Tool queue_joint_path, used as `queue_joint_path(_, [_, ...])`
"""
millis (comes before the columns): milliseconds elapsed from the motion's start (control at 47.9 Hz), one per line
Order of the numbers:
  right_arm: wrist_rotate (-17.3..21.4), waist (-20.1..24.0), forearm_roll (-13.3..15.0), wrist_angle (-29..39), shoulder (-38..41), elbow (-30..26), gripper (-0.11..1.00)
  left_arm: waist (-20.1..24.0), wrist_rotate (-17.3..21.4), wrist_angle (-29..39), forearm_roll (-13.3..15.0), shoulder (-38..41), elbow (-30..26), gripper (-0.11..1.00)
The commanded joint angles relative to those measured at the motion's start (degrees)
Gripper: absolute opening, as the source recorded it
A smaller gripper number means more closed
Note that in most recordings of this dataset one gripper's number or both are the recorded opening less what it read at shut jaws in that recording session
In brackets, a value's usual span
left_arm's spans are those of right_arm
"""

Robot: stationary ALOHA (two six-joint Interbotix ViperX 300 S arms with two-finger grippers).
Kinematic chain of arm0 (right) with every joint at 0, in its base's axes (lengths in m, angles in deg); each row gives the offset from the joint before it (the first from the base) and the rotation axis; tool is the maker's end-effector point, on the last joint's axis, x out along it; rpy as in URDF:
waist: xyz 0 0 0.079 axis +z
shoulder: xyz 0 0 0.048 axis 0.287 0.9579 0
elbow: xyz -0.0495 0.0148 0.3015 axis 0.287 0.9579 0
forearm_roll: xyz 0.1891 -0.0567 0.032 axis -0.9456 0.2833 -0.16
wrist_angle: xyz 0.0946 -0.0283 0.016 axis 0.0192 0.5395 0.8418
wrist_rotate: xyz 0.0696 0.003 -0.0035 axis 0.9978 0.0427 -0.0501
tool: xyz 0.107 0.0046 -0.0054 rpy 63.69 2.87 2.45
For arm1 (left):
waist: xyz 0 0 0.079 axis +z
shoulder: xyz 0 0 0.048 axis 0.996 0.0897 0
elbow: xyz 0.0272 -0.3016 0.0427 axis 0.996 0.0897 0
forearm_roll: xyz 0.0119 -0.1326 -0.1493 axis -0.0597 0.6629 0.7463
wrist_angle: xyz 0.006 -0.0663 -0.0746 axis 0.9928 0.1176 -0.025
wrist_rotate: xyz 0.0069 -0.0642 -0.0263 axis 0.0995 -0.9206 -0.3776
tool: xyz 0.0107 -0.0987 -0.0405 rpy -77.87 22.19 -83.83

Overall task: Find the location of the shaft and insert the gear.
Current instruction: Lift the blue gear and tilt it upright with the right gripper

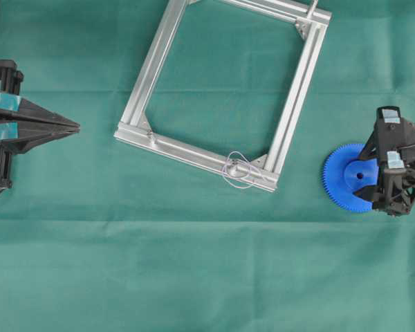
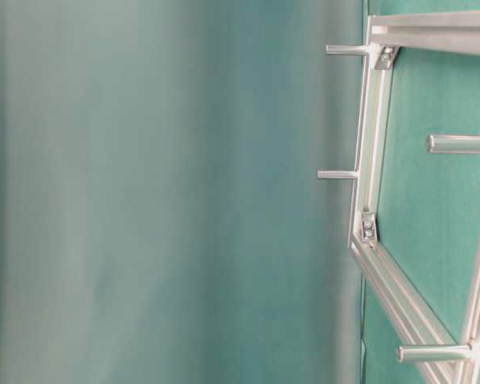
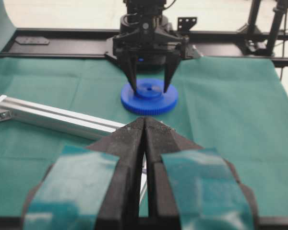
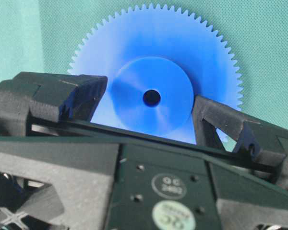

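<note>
The gear (image 1: 349, 178) lies flat on the green cloth (image 1: 194, 277), directly beneath the right gripper (image 3: 150, 86), whose jaws stand wide, one on each side of the raised hub, gripping nothing. The shaft (image 1: 239, 168), looped with pale wire, sits on the aluminium frame (image 1: 159, 62), well apart from that gripper. Pickup, transfer and insertion all remain outstanding; the left gripper (image 3: 145, 125) is closed and empty.

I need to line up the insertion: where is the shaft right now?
In the overhead view the shaft stands on the aluminium frame, at its near-right corner, with pale wire looped around it. It is well left of the gear.
</note>
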Motion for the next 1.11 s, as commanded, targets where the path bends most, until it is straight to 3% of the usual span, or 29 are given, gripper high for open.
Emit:
queue_joint_path(0, [0.26,0.35,-0.35,0.26,1.14,-0.26,0.91,-0.09,-0.09,-0.26,0.18,0.53,-1.58,0.01])
queue_joint_path(543, [0.62,0.35,-0.26,3.25,4.75,-0.97,0.9,-0.09,-0.09,-0.26,0.18,0.53,-1.58,0.01])
queue_joint_path(647, [0.62,0.35,-0.18,3.43,4.66,-0.88,0.85,0.0,-0.09,-0.26,0.18,0.53,-1.58,0.01])
queue_joint_path(752, [0.62,0.35,-0.09,4.48,4.75,-0.97,0.69,-0.09,-0.09,-0.26,0.18,0.53,-1.67,0.01])
queue_joint_path(1086, [2.81,0.35,0.09,6.06,4.75,-0.97,0.69,-0.09,-0.09,-0.18,0.18,0.53,-1.67,0.01])
